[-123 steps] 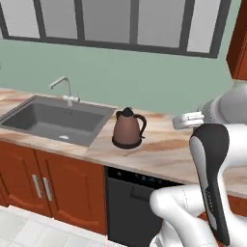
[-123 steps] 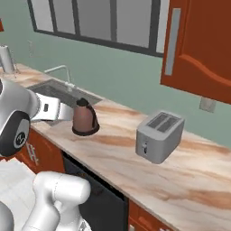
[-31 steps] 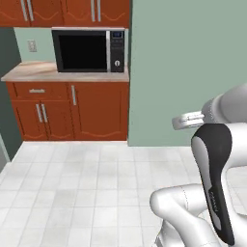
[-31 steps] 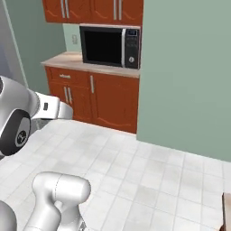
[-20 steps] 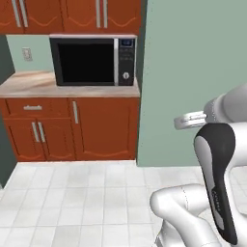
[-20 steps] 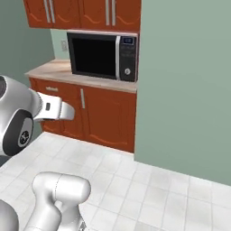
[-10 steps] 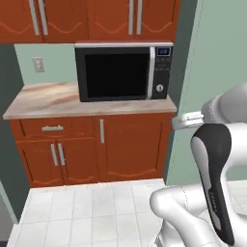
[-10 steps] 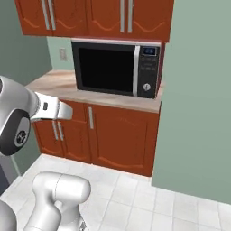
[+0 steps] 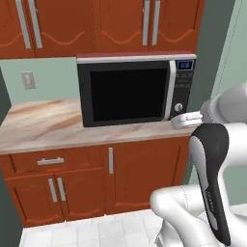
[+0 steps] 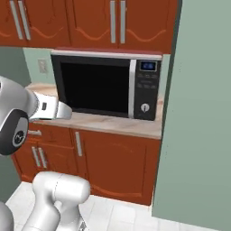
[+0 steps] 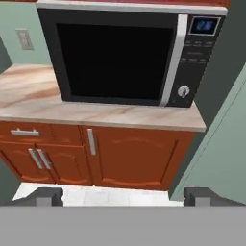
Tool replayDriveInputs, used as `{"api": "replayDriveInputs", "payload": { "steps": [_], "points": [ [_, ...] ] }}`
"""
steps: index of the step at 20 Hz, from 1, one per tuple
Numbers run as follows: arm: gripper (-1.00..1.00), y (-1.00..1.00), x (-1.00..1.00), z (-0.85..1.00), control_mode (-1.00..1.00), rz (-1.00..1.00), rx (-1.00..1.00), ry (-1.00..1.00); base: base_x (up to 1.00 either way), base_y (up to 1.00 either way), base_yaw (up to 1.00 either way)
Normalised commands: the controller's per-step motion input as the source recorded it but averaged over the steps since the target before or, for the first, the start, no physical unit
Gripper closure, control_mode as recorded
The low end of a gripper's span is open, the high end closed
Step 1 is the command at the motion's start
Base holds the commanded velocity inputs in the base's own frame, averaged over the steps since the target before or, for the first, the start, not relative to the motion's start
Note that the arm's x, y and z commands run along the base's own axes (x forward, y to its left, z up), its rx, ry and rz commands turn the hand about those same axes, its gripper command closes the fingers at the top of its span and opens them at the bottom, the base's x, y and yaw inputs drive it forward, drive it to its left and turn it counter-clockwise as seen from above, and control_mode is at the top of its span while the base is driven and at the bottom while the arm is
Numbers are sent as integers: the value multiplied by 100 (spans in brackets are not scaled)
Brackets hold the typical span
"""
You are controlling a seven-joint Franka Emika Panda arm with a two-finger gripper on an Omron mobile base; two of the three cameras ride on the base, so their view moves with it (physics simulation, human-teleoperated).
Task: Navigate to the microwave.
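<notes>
The microwave (image 9: 135, 89) is a wide black box with a dark glass door, a silver vertical handle and a right-side panel with a blue display and round knob. It stands with its door closed at the right end of a marbled counter (image 9: 38, 128). In the right base view the microwave (image 10: 108, 83) fills the upper middle, just past my arm. The hand view looks straight at the microwave (image 11: 129, 53) from a short distance. My gripper (image 11: 124, 197) is open, its fingertips (image 11: 48, 194) far apart with nothing between them.
Red-brown base cabinets (image 9: 111, 178) sit under the counter and upper cabinets (image 9: 120, 24) hang above the microwave. A tall green wall panel (image 10: 198, 113) juts out right beside the microwave. A wall outlet (image 9: 28, 80) is at the left. White tiled floor (image 11: 115, 194) lies in front.
The whole picture has shifted as the base drove closer: the microwave now looks larger and nearer the middle. The arm keeps the same pose.
</notes>
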Motion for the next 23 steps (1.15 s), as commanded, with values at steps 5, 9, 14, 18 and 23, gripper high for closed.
{"api": "replayDriveInputs", "payload": {
  "steps": [5,9,14,18,23],
  "points": [
    [-100,0,0,0,100,0,0,0,100,-2,-14],
    [-100,0,0,0,100,0,0,0,100,0,-15],
    [-100,0,0,0,100,0,0,0,100,3,-18],
    [-100,0,0,0,100,0,0,0,100,12,-24],
    [-100,0,0,0,100,0,0,0,100,9,-27]
  ]
}}
